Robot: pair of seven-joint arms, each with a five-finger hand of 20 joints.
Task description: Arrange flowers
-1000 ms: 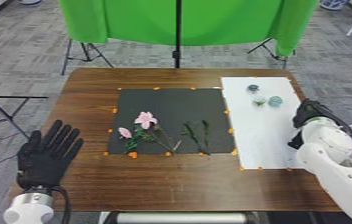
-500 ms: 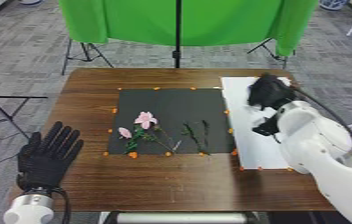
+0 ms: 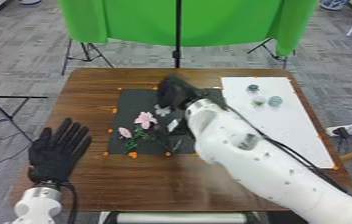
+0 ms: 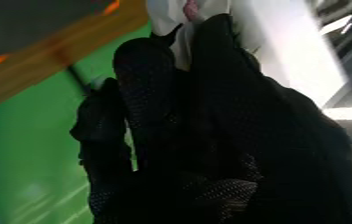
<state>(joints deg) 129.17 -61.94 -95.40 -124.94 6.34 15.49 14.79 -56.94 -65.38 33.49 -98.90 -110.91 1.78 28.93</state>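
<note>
In the head view, my right hand [image 3: 178, 91] is over the upper part of the black mat [image 3: 140, 102]. It holds a whitish flower [image 3: 162, 110], just above a pink flower [image 3: 146, 120]. A smaller pink bloom [image 3: 125, 132] and green leaves [image 3: 132, 145] lie lower left on the mat. My right arm covers the mat's right side. In the right wrist view, my right hand [image 4: 212, 105] pinches the white flower [image 4: 165, 15] with a pink streak at its fingertips. My left hand [image 3: 57, 152] hovers open, fingers straight, at the table's left edge.
A white sheet [image 3: 292, 127] covers the table's right side, with several small blue-green succulents [image 3: 275, 101] near its far end. Orange markers [image 3: 133, 155] line the mat and sheet. A green cloth [image 3: 124, 25] on stands is behind the brown table [image 3: 92, 185].
My right hand has swung left from the table's right edge, across the white sheet to the mat, carrying the white flower. The succulents are uncovered again. My left hand has shifted slightly right.
</note>
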